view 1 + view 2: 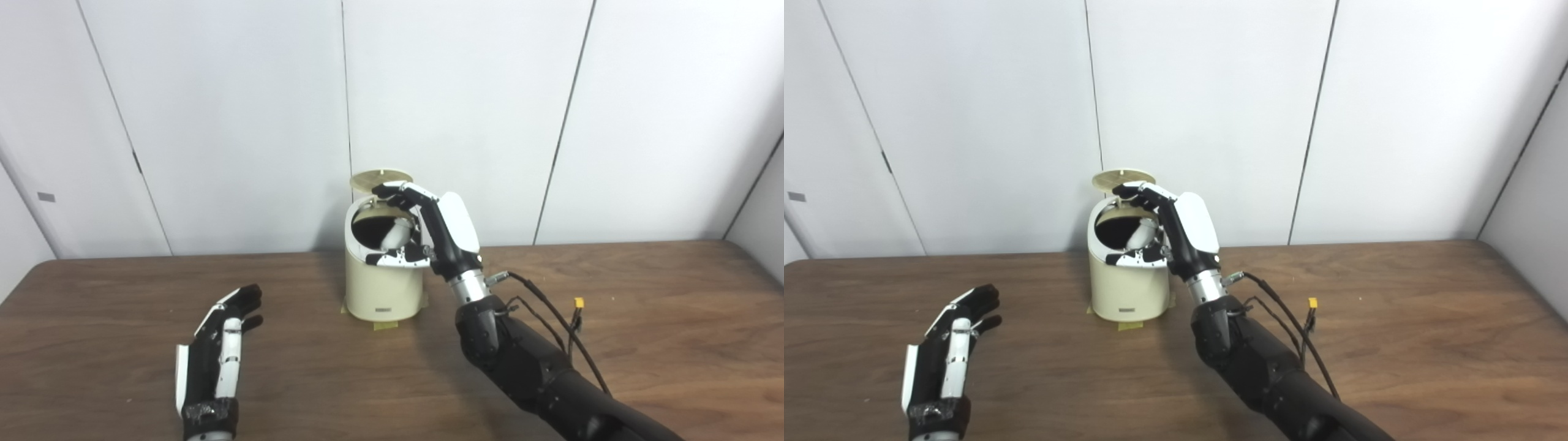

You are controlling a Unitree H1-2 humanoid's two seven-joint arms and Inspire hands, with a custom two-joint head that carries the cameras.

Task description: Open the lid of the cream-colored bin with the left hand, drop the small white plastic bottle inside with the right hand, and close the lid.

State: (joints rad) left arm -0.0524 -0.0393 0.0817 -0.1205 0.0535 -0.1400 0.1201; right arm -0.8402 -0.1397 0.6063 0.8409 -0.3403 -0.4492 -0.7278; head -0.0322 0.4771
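At frame center, the cream-colored bin (pixel 383 278) stands on the wooden table (pixel 643 306), its lid (pixel 381 179) tipped up behind the opening. The right hand (pixel 429 229) sits at the bin's mouth, fingers spread, the small white plastic bottle (pixel 398 234) just inside it. The left hand (pixel 217 352) rests lower left, fingers apart, holding nothing.

Bin (pixel 383 285) stands on the table (pixel 643 306) near its far edge, at 12 o'clock from centre; lid (pixel 381 178) raised behind the opening. Right hand (pixel 422 229) sits at the bin's mouth, apparently with the bottle (pixel 398 234) just inside it. Left hand (pixel 217 349) lies at 8 o'clock, well apart.
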